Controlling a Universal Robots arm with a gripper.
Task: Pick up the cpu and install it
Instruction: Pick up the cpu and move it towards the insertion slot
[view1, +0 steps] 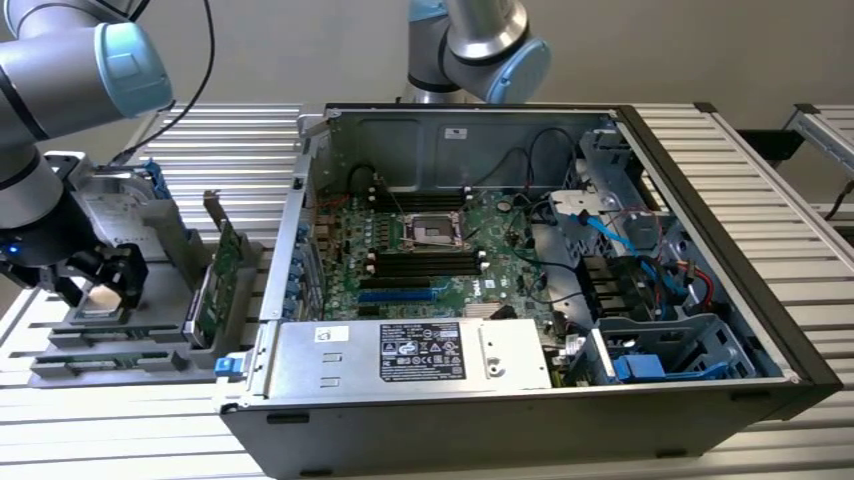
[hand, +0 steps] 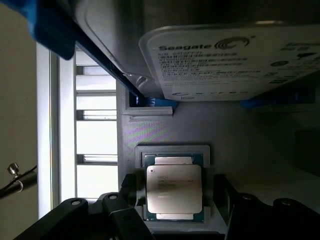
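Silver cpu (view1: 99, 298) part-hidden between spread fingers (view1: 130, 280)

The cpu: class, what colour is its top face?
The cpu has a dull silver top with a thin darker rim; the wrist view shows it best.

Cpu (hand: 173, 187) dull silver, green rim; tray (hand: 165, 131) grey.

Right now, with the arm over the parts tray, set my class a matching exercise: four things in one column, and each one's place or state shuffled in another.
1 cpu
2 hard drive
3 gripper
4 socket

A open, fingers on either side of the cpu
B bears a white label
C in a grey holder, silver top up
D on the green board inside the open case

Pairs: 1-C, 2-B, 3-A, 4-D
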